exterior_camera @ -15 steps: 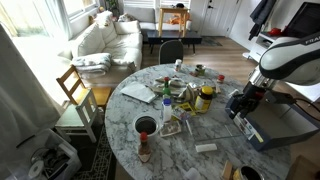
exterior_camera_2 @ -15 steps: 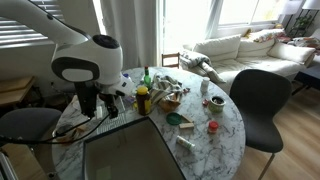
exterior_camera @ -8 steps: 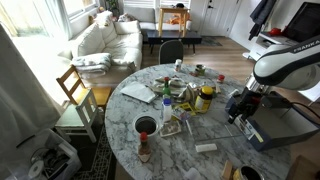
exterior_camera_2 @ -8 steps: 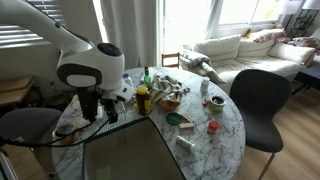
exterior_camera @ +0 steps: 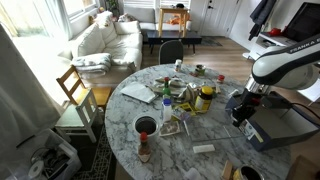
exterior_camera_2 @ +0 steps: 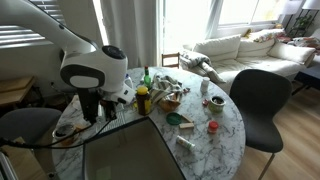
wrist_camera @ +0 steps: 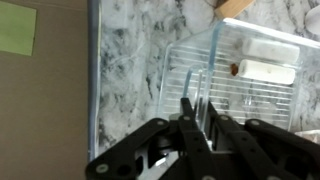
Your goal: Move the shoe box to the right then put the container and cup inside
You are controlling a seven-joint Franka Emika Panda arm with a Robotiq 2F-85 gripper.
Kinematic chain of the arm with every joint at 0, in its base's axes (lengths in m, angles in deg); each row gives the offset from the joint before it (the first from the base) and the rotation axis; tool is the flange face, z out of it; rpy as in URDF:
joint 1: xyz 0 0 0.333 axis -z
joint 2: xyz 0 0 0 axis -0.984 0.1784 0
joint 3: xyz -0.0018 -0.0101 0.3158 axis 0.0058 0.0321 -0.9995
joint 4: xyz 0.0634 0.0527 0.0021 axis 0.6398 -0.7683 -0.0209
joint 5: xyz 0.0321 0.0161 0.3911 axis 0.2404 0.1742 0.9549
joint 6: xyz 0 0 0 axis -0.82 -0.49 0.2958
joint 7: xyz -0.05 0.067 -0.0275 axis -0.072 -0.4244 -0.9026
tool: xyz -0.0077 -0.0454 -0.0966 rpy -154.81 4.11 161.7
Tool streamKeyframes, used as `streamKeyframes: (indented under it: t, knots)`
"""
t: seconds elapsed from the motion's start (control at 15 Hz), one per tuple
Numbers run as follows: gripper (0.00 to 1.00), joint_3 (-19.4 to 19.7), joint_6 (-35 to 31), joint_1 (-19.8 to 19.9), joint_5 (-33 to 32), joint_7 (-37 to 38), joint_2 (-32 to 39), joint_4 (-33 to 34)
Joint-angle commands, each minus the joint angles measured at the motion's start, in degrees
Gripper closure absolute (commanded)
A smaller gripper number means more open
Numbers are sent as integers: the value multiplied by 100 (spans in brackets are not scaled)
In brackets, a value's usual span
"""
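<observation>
The jaws (wrist_camera: 196, 106) are drawn narrow in the wrist view, pinched on the near wall of the clear container (wrist_camera: 250, 95). The tips point toward 12 o'clock in that picture. The container is a see-through ribbed tub resting on the marble counter (wrist_camera: 130, 60), with a pale oblong piece (wrist_camera: 265, 70) lying in it at 2 o'clock from the tips.

At 9 o'clock from the jaws, a straight grey wall runs from 12 to 6 o'clock. Beyond it lies the flat floor of the shoe box (wrist_camera: 50, 115), just beside the container.

In both exterior views the jaws (exterior_camera: 241, 116) (exterior_camera_2: 98, 119) hang low over the counter at a corner of the shoe box (exterior_camera: 278, 128) (exterior_camera_2: 130, 152).

The box lies flat with its open side up. It sits at the 3 o'clock edge of the round counter (exterior_camera: 185, 150) in an exterior view. There its long axis runs from about 10 o'clock to 4 o'clock, and in an exterior view (exterior_camera_2: 130, 152) it runs from the arm down toward 5 o'clock.

The cup (exterior_camera: 146, 126) stands upright at the 8 o'clock part of the counter, well apart from the box, showing its dark inside. A slim bottle with a red cap (exterior_camera: 144, 150) stands at 6 o'clock from it. A yellow jar (exterior_camera: 205, 98) (exterior_camera_2: 142, 98) stands between the cup and the jaws, among small clutter at the counter's middle.
</observation>
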Motion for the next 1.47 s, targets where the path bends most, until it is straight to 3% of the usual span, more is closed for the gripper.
streamKeyframes:
  t: [0.0, 0.4, 0.87, 1.4]
  knots:
    - [100, 53, 494, 122, 157, -232, -7, 173]
    - [99, 168, 1056, 280, 282, -489, -132, 348]
    - [99, 413, 2234, 467, 786, -1225, -653, 675]
    - [99, 1120, 2877, 828, 175, -1125, -1972, 909]
